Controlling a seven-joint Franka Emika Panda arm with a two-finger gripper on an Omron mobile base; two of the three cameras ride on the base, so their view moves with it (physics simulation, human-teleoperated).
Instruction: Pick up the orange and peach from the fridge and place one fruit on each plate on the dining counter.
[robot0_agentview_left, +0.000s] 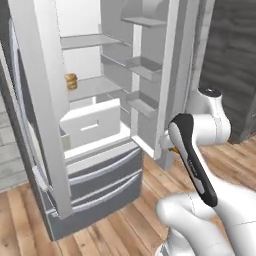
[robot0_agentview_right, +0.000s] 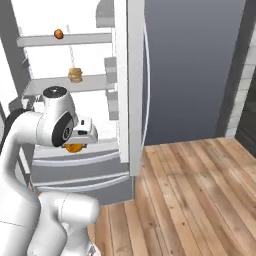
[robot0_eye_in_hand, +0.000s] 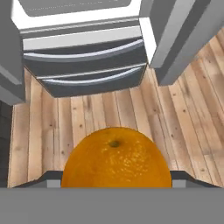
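The fridge (robot0_agentview_left: 100, 125) stands open on the wooden floor (robot0_agentview_right: 190, 195), its grey drawer fronts (robot0_eye_in_hand: 83, 65) shut below the white interior. On the upper shelf (robot0_agentview_right: 65, 40), near its middle, sits the peach (robot0_agentview_right: 58, 33). On the shelf below (robot0_agentview_right: 65, 84), near the middle, rests a tan layered stack (robot0_agentview_right: 75, 75). A white bin (robot0_agentview_left: 91, 123) sits at the interior's lower front edge.

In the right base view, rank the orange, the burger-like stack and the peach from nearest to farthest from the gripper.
1. The orange, held in the gripper below the hand.
2. The burger-like stack, on the middle fridge shelf above the hand.
3. The peach, on the top shelf, higher still and slightly left.
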